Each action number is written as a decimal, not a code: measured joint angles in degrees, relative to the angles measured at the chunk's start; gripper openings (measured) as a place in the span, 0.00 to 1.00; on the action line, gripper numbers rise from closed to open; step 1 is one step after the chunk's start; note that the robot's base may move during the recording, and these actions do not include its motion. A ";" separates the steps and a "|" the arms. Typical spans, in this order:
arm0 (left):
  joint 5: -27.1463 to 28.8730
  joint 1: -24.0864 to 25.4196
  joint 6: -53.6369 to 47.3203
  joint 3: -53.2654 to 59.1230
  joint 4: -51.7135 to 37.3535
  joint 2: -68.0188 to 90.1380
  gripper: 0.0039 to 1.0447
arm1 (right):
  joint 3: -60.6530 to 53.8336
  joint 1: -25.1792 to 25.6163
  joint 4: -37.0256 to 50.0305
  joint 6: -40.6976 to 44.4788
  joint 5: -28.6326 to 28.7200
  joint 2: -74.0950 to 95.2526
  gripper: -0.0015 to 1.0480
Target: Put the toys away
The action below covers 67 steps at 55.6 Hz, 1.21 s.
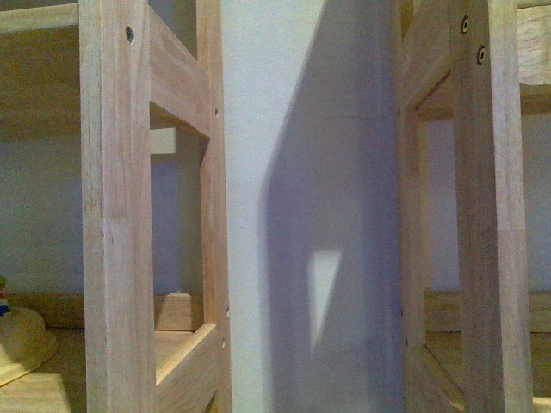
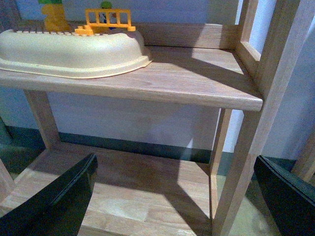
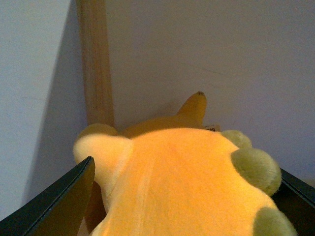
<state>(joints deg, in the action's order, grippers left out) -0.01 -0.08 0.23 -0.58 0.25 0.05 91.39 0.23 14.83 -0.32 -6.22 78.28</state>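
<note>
Wooden shelf unit w/ cream tray on upper board. L gripper spread, empty; R gripper clasps orange-yellow plush.

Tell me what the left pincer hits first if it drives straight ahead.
Probably nothing at once: the open left pincer points into the gap between the upper shelf and lower shelf. The back wall seems the first thing met, though depth is unclear.

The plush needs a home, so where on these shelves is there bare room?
The upper shelf is bare between the cream tray and the corner post; the lower shelf is open. Crowded: the tray's end, with orange blocks. The right gripper holds the plush.
</note>
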 joint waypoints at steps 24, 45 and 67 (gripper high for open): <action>0.00 0.00 0.00 0.00 0.00 0.00 0.94 | -2.75 8.31 -0.39 -1.88 1.29 -11.58 0.94; 0.02 0.00 0.00 0.00 0.00 0.00 0.94 | -20.81 34.10 -3.32 -15.52 9.88 -31.78 0.94; 0.00 0.00 0.02 0.00 0.00 0.00 0.94 | -46.82 26.08 0.55 -17.07 11.37 -45.94 0.94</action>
<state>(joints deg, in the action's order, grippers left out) -0.01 -0.08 0.25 -0.58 0.25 0.05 44.58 26.30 15.38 -17.39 5.15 32.34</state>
